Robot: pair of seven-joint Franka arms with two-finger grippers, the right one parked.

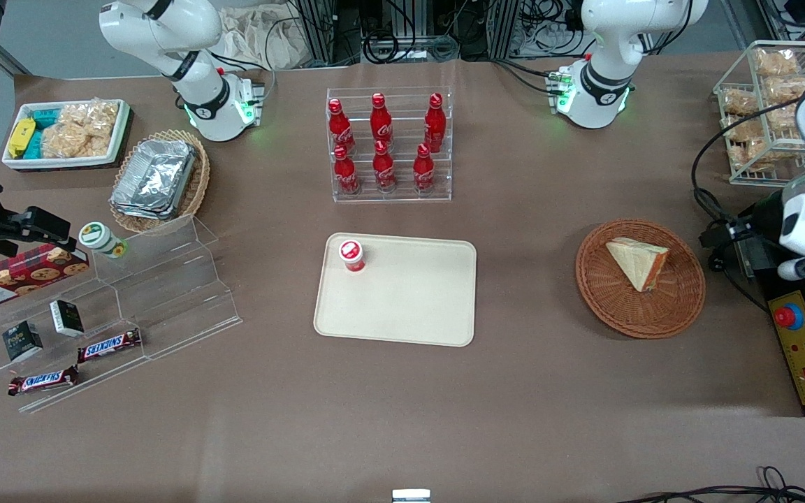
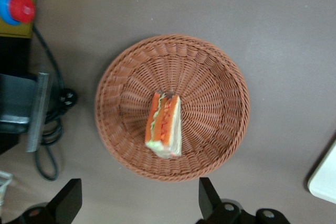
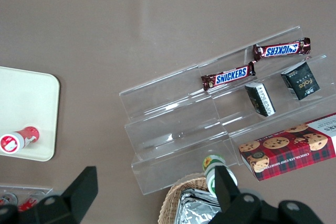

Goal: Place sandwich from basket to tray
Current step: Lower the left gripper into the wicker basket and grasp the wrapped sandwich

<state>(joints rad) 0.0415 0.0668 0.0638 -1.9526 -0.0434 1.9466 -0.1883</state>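
The sandwich point(image 1: 639, 262), a cream wedge with an orange-red filling edge point(image 2: 164, 125), lies in the round reddish-brown wicker basket point(image 1: 598, 300) point(image 2: 220, 77). My gripper point(image 1: 727, 234) point(image 2: 139, 203) hangs open above the table just beside the basket's rim, toward the working arm's end. Its two fingers stand wide apart with nothing between them, clear of the sandwich. The beige tray point(image 1: 409, 300) point(image 2: 325, 182) lies flat at the table's middle, toward the parked arm from the basket. A small red-capped bottle point(image 1: 351, 255) stands on one tray corner.
A clear rack of red cola bottles point(image 1: 383, 143) stands farther from the front camera than the tray. A yellow emergency-stop box point(image 1: 804, 356) point(image 2: 18, 6) and cables lie beside the basket. A wire basket of snacks point(image 1: 766, 105) sits at the table's corner. Acrylic steps with snack bars point(image 1: 109, 328) lie toward the parked arm's end.
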